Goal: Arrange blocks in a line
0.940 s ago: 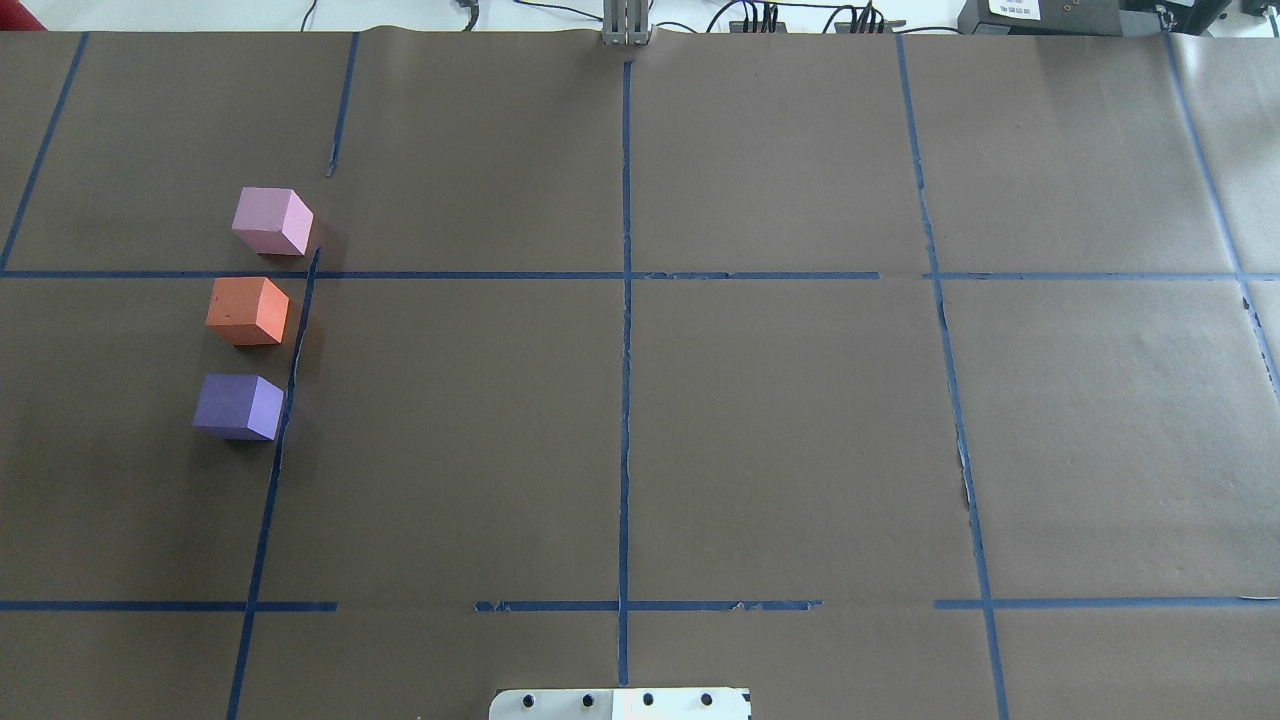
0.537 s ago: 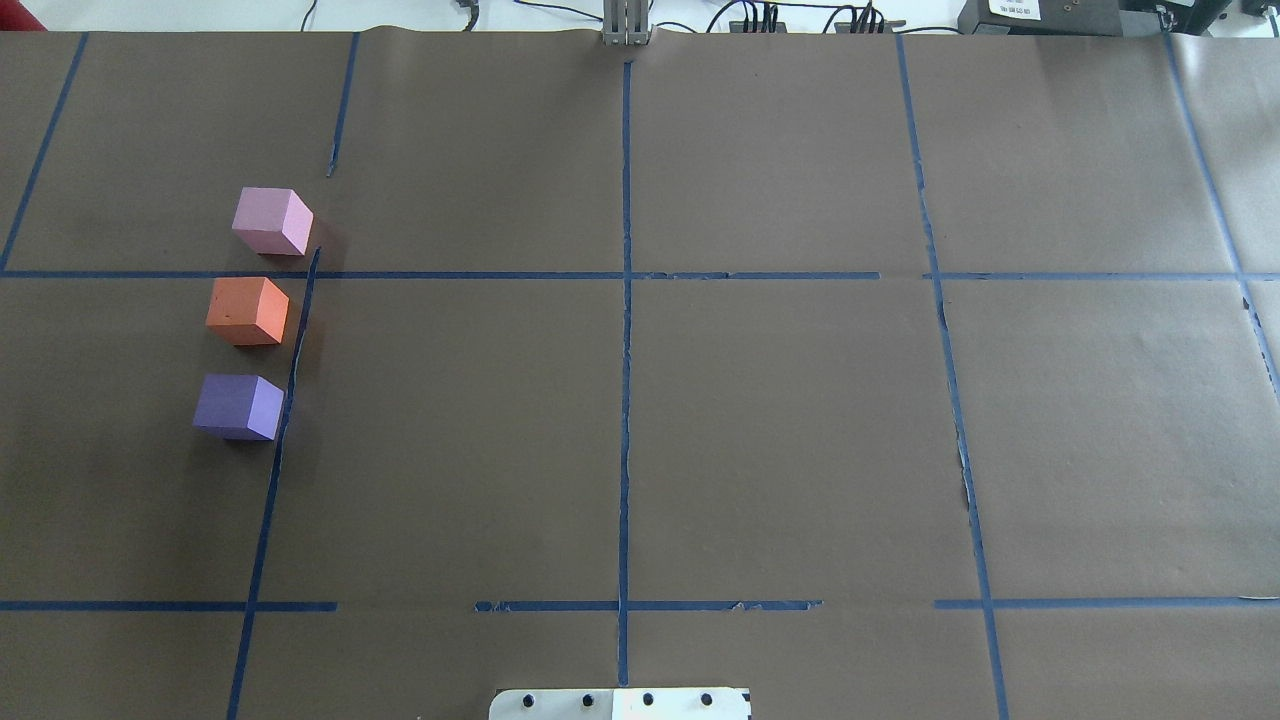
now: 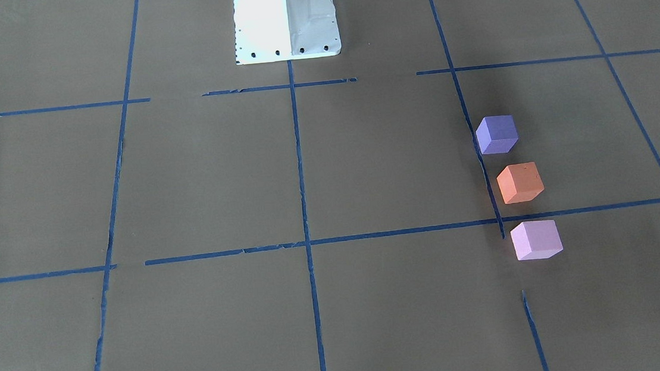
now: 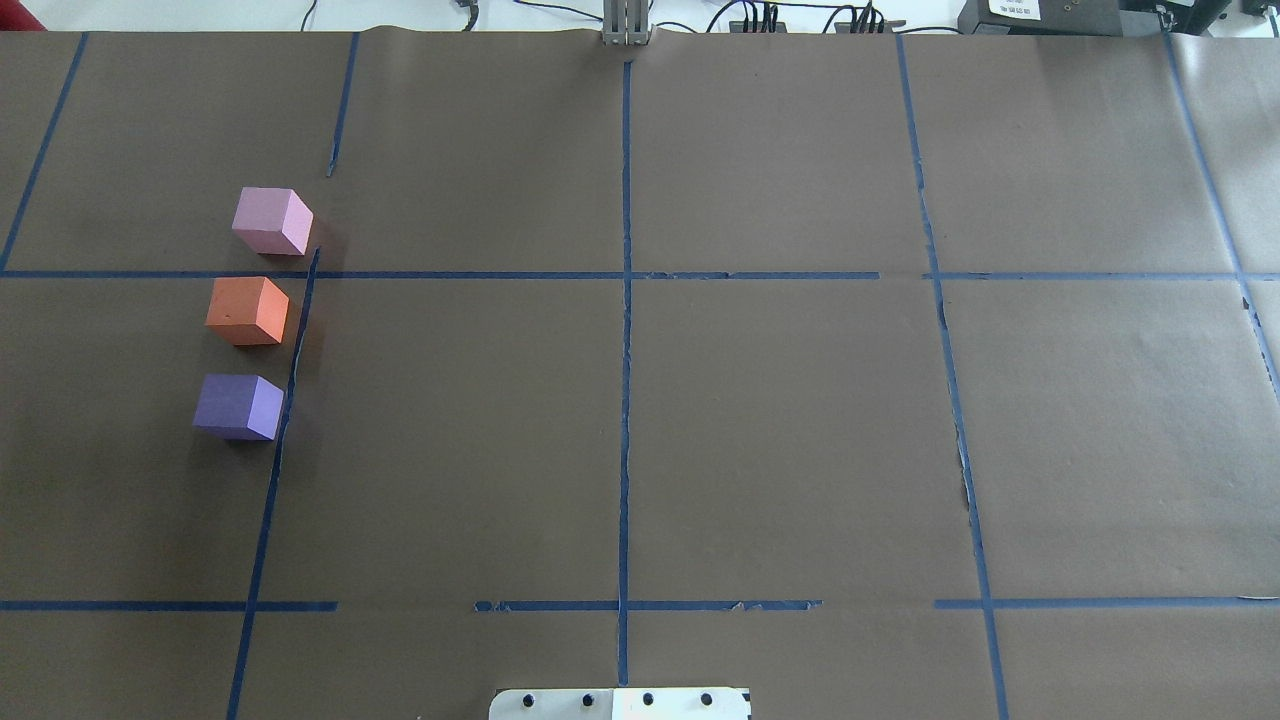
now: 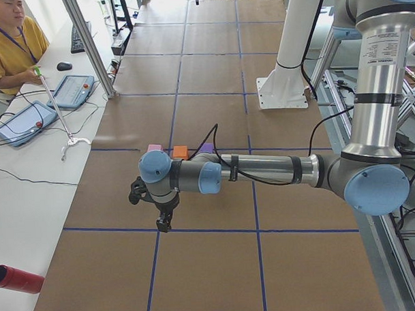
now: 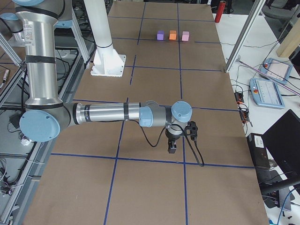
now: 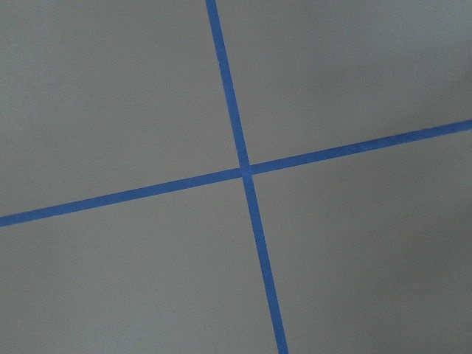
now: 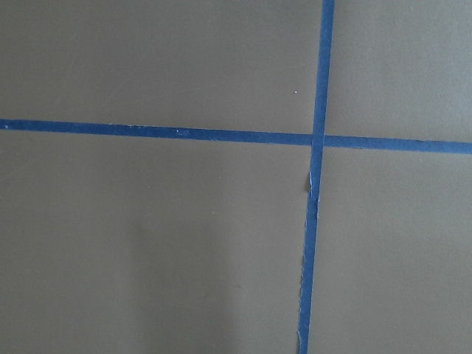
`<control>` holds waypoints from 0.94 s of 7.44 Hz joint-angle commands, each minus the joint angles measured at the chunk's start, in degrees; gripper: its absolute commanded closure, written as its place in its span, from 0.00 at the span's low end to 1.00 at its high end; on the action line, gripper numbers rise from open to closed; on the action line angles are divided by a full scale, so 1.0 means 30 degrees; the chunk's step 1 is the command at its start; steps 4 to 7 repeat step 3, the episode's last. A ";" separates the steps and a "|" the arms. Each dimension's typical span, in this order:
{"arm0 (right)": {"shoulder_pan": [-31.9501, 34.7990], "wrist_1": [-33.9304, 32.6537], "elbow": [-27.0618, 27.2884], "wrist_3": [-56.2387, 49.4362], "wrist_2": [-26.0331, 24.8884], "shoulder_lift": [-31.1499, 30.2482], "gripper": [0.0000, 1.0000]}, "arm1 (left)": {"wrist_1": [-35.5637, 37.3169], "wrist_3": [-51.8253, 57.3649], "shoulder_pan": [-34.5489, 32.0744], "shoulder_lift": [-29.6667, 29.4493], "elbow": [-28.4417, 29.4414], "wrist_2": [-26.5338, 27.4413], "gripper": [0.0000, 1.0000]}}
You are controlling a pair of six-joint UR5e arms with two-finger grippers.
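Three foam cubes stand in a straight row along a blue tape line on the table's left side: pale pink [image 4: 272, 221], orange [image 4: 248, 311] and violet-purple [image 4: 238, 406], with small gaps between them. They also show in the front-facing view as purple [image 3: 497, 134], orange [image 3: 520, 182] and pink [image 3: 535, 240]. My left gripper [image 5: 164, 222] hangs over bare paper, apart from the row, toward the table's left end. My right gripper [image 6: 172, 149] hangs over bare paper far from the cubes. I cannot tell whether either is open. Both wrist views show only paper and tape.
The white robot base [image 3: 286, 22] stands at the table's near middle edge. A red cylinder [image 5: 17, 279] lies off the table's left end. An operator [image 5: 6, 46] sits at a side desk with tablets [image 5: 72, 90]. Blue tape lines grid the brown paper.
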 commanded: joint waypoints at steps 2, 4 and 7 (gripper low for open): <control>0.0001 0.0000 -0.0007 0.0000 0.0000 0.0000 0.00 | 0.0000 0.0000 0.0000 0.0029 0.0005 0.0000 0.00; 0.0001 0.0000 -0.0007 0.0000 0.0000 0.0000 0.00 | 0.0000 -0.0029 0.0000 0.0029 0.0064 0.0000 0.00; 0.0001 0.0000 -0.0007 0.0000 0.0000 0.0000 0.00 | 0.0000 -0.0029 0.0000 0.0029 0.0064 0.0000 0.00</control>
